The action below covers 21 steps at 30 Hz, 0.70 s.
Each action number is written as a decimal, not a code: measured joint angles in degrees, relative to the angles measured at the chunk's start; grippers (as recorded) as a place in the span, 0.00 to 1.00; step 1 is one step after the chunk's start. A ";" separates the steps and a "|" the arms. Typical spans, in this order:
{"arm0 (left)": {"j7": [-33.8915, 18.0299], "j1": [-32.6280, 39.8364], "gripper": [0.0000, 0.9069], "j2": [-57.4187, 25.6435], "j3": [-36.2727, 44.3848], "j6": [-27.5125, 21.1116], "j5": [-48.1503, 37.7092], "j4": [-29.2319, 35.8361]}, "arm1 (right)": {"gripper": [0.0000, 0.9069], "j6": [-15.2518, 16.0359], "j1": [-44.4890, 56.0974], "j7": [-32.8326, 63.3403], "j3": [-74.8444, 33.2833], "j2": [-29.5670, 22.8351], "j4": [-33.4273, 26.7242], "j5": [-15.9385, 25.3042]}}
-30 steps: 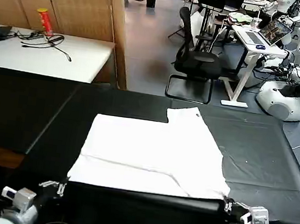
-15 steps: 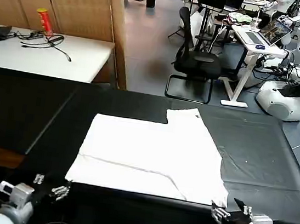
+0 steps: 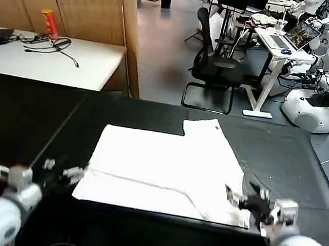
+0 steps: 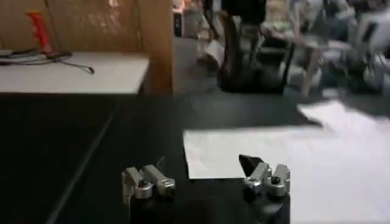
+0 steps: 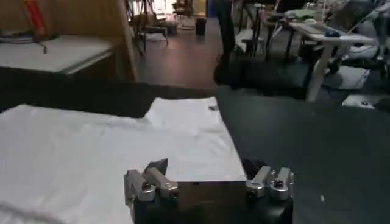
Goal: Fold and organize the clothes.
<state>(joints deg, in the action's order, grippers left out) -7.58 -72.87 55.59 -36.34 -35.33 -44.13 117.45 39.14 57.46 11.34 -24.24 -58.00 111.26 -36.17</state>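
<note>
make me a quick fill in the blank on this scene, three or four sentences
1. The white T-shirt lies flat on a table cloth coloured ____.
2. The right hand sits at the shirt's near ____ corner.
3. The left hand has its fingers ____.
4. On the white table behind stands a ____ can.

Missing words: black; right; open; red
</note>
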 joint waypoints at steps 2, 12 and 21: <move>-0.04 5.56 0.97 0.77 2.26 -0.68 -1.26 -4.92 | 0.97 -0.41 -4.39 -0.12 2.34 -1.17 -4.62 0.90; 2.95 26.21 0.97 1.46 13.70 -2.83 -1.32 -24.98 | 0.97 -0.61 -21.05 -0.40 9.49 -7.99 -26.38 3.53; 4.69 35.76 0.97 2.89 20.67 -4.64 0.43 -37.30 | 0.97 -0.73 -28.91 -1.76 10.48 -13.92 -40.12 5.87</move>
<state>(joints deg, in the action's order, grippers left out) -2.89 -37.12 58.48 -15.67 -39.97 -43.69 80.15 38.41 28.54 9.57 -13.76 -71.92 71.14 -30.30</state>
